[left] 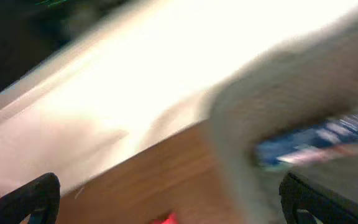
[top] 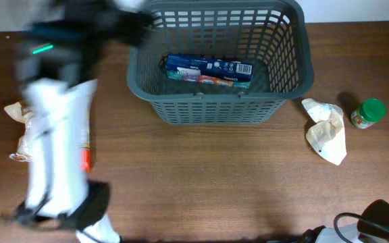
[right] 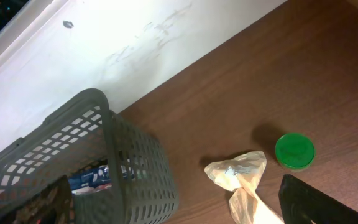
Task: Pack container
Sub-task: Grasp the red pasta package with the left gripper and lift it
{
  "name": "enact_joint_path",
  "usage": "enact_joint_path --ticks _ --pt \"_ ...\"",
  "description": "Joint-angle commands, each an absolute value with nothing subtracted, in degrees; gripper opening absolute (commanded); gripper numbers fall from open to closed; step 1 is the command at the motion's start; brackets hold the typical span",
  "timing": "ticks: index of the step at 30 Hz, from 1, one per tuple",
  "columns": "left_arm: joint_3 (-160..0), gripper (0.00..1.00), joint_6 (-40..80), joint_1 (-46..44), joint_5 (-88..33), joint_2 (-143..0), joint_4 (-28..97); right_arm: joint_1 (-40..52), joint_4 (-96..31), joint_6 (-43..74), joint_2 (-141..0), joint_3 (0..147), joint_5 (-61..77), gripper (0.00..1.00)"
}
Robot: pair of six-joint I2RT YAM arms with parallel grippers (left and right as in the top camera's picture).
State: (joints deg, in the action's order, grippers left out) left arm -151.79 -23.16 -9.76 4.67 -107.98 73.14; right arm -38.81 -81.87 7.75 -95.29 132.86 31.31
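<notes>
At twelve o'clock on the table (top: 201, 196) the container (top: 215, 111) is set, a large dark grey basket with slotted lattice walls and a thick rim. Its long axis is laid from nine to three o'clock. One blue packet (top: 208, 69) is seen flat on its floor, along the same axis.

The left gripper (left: 173, 202) is shown heavily smeared by blur. Its fingers are spread wide to both edges of the wrist view, and nothing can be made out between them. From it the basket lies toward three o'clock, just beside the far-left corner of the rim, so this arm is judged much the nearer.

The right gripper (right: 174, 190) is also held wide apart and empty. It is kept at five o'clock, well apart from the basket, which lies toward eleven o'clock from it.

A crumpled pale wrapper (top: 326, 131) and a green-lidded jar (top: 369, 113) are left at four o'clock of the basket, nearer the right arm. Another crumpled packet (top: 20, 131) is left at eight o'clock, beside the left arm, and is judged that arm's likely pick.
</notes>
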Motion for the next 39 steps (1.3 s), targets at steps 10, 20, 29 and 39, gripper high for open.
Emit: enact_joint_path --ticks 10,20,29,39 --pt "-126.1 0.99 -8.8 26.4 -7.2 -105.7 83.1 -39.1 -81.7 7.8 -95.3 133.1 31.0 0.99" --pt "-107.8 0.93 -13.1 25.9 -7.0 -118.0 74.2 -39.1 -81.7 7.8 -95.3 133.1 31.0 0.99" --pt "-107.8 0.92 -18.1 21.0 -1.2 -125.5 73.3 -39.1 -81.7 7.8 -95.3 133.1 31.0 0.99" --pt "-107.8 0.92 -13.3 19.7 2.9 -131.9 67.9 -39.1 -81.7 7.8 -95.3 133.1 31.0 0.99"
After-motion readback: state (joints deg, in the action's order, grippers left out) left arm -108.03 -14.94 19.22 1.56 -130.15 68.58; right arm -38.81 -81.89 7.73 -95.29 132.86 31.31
